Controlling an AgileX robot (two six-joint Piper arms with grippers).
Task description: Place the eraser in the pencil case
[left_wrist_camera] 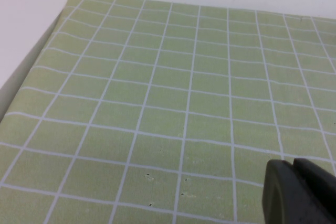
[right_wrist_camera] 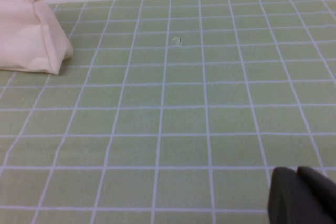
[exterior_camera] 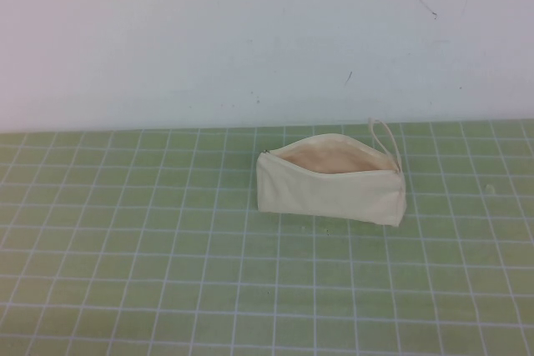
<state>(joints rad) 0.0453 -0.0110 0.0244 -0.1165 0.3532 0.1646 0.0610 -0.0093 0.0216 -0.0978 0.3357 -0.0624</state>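
Lying near the far edge of the green grid mat (exterior_camera: 125,231), a little right of the middle, my pencil case (exterior_camera: 329,187) sits unzipped, its beige lining showing and its loop cord (exterior_camera: 385,139) at the right end. I cannot find the eraser in any view. My left gripper (left_wrist_camera: 299,192) hovers over bare mat near the left edge; my right gripper (right_wrist_camera: 302,195) hovers just as high, with the case off to its left. Both are closed.
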